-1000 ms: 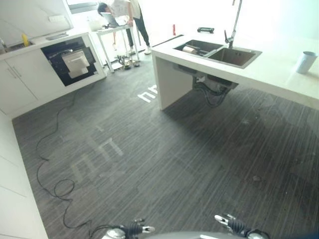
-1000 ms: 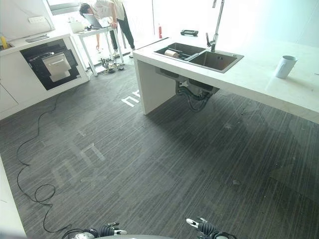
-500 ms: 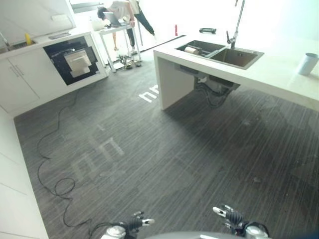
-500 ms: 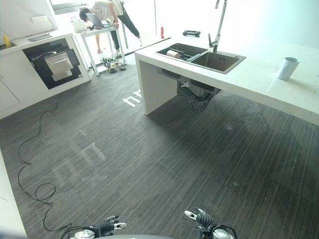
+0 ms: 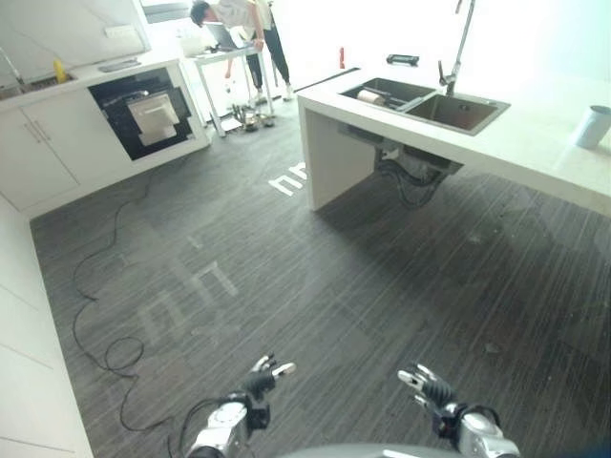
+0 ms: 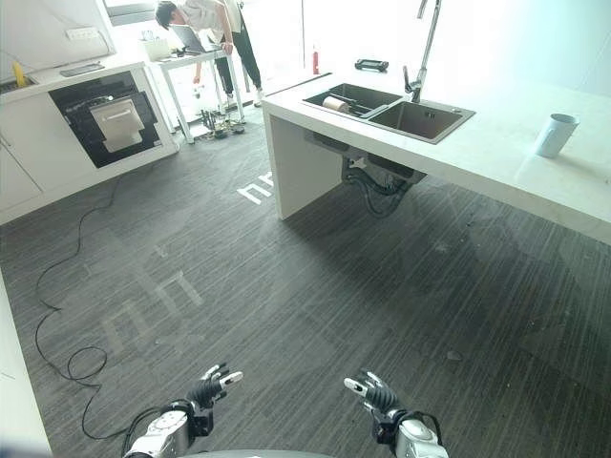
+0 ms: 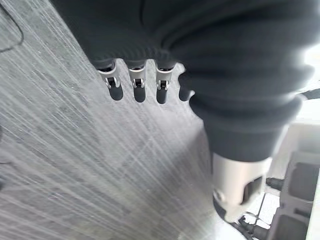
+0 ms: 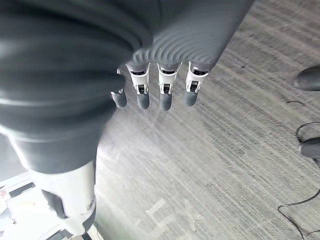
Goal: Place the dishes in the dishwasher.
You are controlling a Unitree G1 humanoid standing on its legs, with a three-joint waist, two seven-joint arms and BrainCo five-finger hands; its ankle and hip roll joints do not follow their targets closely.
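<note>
Both your hands hang empty over the floor, left hand (image 5: 260, 380) and right hand (image 5: 427, 388), fingers relaxed and apart. The dishes (image 6: 336, 103) lie in the far sink (image 6: 387, 108), well apart from the dishwasher (image 6: 103, 119) far left. Expect them stiff, slick, breakable; grip around the body.

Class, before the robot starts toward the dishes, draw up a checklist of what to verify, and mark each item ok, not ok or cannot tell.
1. Left hand free: ok, fingers straight, nothing held.
2. Right hand free: ok, fingers straight, nothing held.
3. Dishes located: ok, something lies in the far basin of the sink; a cup stands on the counter.
4. Dishwasher open: cannot tell from here.
5. Floor route to the counter: ok, bare carpet ahead.
6. Person out of the way: ok, at the far table.
</note>
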